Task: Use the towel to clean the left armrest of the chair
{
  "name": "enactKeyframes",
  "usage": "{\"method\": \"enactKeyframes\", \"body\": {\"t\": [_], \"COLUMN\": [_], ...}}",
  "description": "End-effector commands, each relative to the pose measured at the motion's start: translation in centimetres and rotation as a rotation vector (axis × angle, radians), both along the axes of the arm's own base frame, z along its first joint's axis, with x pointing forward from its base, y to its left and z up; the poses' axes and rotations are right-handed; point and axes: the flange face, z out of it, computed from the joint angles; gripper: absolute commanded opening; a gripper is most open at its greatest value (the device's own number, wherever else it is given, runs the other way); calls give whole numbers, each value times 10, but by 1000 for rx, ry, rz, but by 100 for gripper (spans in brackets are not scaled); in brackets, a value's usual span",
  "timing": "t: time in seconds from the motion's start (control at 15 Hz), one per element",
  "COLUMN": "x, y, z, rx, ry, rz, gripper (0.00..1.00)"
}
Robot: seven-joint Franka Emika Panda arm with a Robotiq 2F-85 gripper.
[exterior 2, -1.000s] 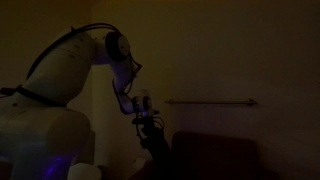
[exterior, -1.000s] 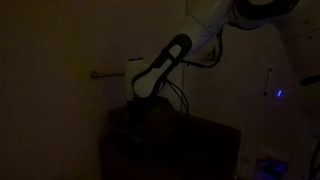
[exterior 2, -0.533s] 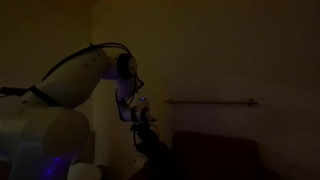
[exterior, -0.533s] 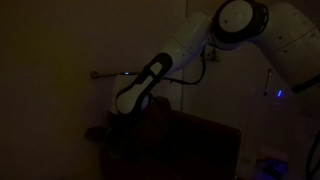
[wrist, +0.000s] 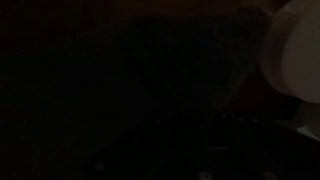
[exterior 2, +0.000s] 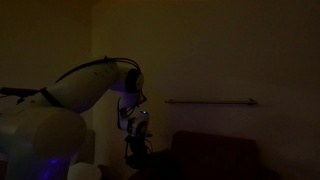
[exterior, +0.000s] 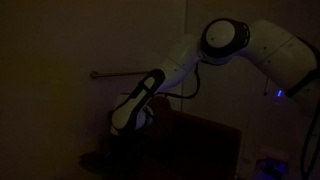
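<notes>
Very dark all round. The wrist view is nearly black: only a pale rounded shape [wrist: 297, 55] at the right edge, can't tell what it is. No fingers or cloth readable there.

The gripper [exterior: 122, 134] hangs low off the white arm [exterior: 175, 62], pointing down, at the picture-left end of the chair [exterior: 205, 152]. In the exterior view with the robot base [exterior 2: 40, 130], it sits just beside the chair, on the base's side. Jaws are slightly apart. Whether the towel is pinched between them is too dark to tell, and the towel itself is not made out.

The left armrest [exterior: 178, 124] is the dark brown slab next to the gripper, flat on top. Its faint top edge runs from the gripper toward picture right, dipping slightly. That is its long axis, roughly level. Gripper touching it or not: can't tell. Its front end and outer edge are lost in shadow.

Room: open dark space picture-left of the gripper and above the armrest top. The forearm slants up and right over the chair to the elbow.

Behind, a thin rail [exterior: 125, 73] on the wall [exterior: 60, 50] is horizontal, above chair height and well apart from the armrest. A small blue light [exterior: 279, 95] glows far right.
</notes>
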Motion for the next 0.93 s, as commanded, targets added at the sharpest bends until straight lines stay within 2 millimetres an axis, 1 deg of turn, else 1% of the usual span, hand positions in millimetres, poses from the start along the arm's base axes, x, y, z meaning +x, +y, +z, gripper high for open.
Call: {"method": "enactKeyframes", "body": {"t": [0.0, 0.2, 0.33, 0.47, 0.67, 0.8, 0.87], "x": [-41, -83, -112, -139, -164, -173, -173], "y": [-25, -45, -53, -58, -62, -65, -65], "z": [-5, -7, 0, 12, 40, 65, 80], "rx": [25, 13, 4, -6, -32, -60, -74], "ry": [110, 199, 246, 281, 305, 304, 300], "rz": [-45, -131, -171, -200, -211, -205, -204], "gripper": [6, 6, 6, 6, 6, 6, 6]}}
